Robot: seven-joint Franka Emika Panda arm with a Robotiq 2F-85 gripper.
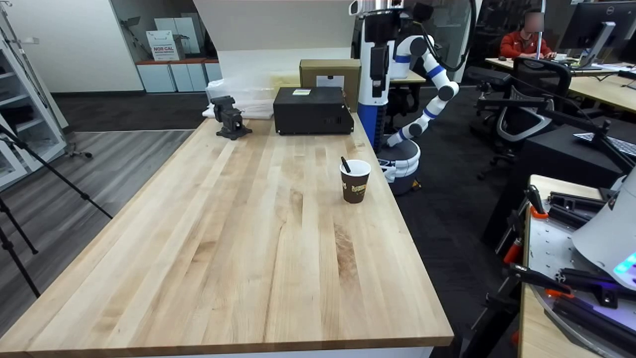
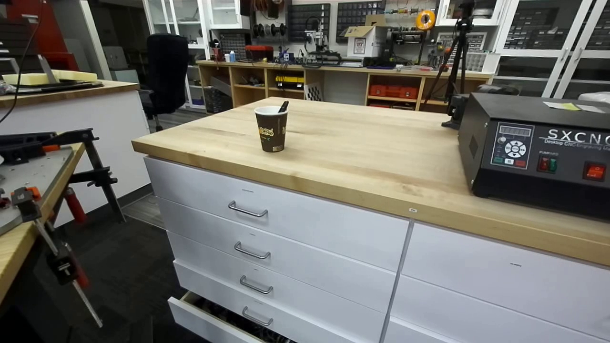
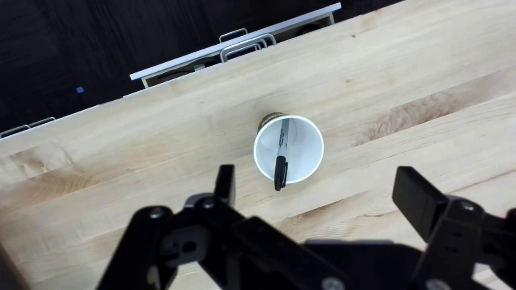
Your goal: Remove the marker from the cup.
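Observation:
The cup is dark brown with a white rim and stands upright on the wooden table in both exterior views (image 1: 355,190) (image 2: 271,136). It also shows from above in the wrist view (image 3: 307,151). The marker (image 3: 281,161) stands tilted inside the cup, its grey body down and its black capped end leaning over the rim. The black end also shows in both exterior views (image 1: 345,164) (image 2: 284,106). My gripper (image 3: 316,185) is open and empty in the wrist view, its fingers wide apart. Both fingers are apart from the cup and marker. The gripper is out of view in one exterior view.
A black box (image 1: 313,112) stands at the table's far end, also seen in an exterior view (image 2: 524,147). A small dark vise (image 1: 230,119) stands beside it. The cup is near the table's long edge, above white drawers (image 2: 281,224); a bottom drawer (image 2: 209,319) is pulled out.

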